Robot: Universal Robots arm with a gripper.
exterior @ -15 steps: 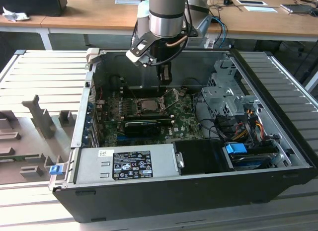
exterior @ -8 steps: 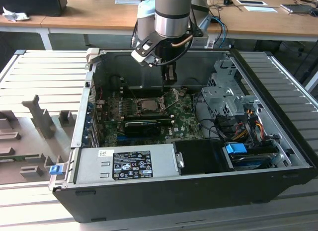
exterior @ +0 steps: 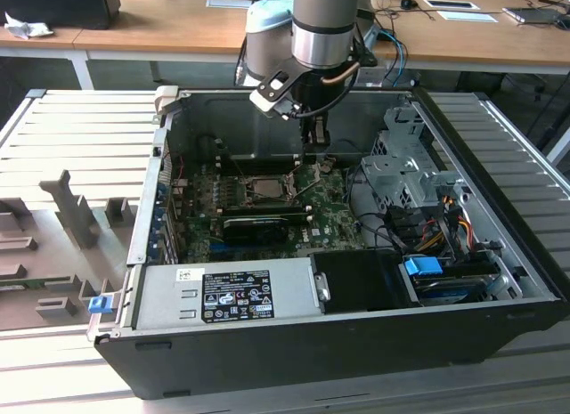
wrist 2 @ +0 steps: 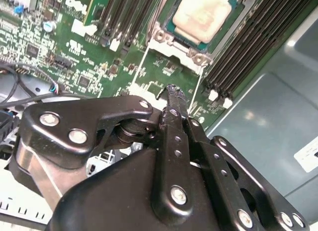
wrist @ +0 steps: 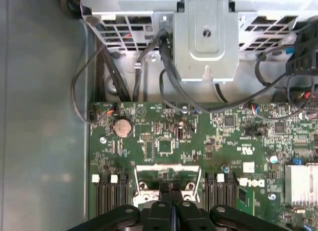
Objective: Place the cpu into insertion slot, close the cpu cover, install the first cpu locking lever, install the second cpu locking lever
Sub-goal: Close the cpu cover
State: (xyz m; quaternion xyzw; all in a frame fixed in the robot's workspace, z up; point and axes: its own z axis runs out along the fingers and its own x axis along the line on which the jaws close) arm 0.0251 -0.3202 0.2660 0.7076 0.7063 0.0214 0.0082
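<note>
The cpu (wrist 2: 201,15), a pale beige square chip, lies in the socket (exterior: 267,188) on the green motherboard. The cpu cover (wrist 2: 171,38), a grey metal frame, stands open beside it. Two thin wire levers (wrist 2: 140,68) run out from the socket's corners; one stands up at a slant (exterior: 307,190). My gripper (exterior: 316,154) hangs just past the socket, toward the exterior view's right. Its black fingers (wrist 2: 171,99) are pressed together with nothing between them, tips close above the board by the socket's edge (wrist: 169,175). Both wrist views show the fingers shut.
A black finned card (exterior: 258,225) sits in front of the socket. Memory slots (wrist 2: 238,57) flank it. A metal drive cage (wrist: 206,37) with loose cables (wrist: 169,77), the case walls (exterior: 499,165) and the power supply (exterior: 227,294) hem in the board.
</note>
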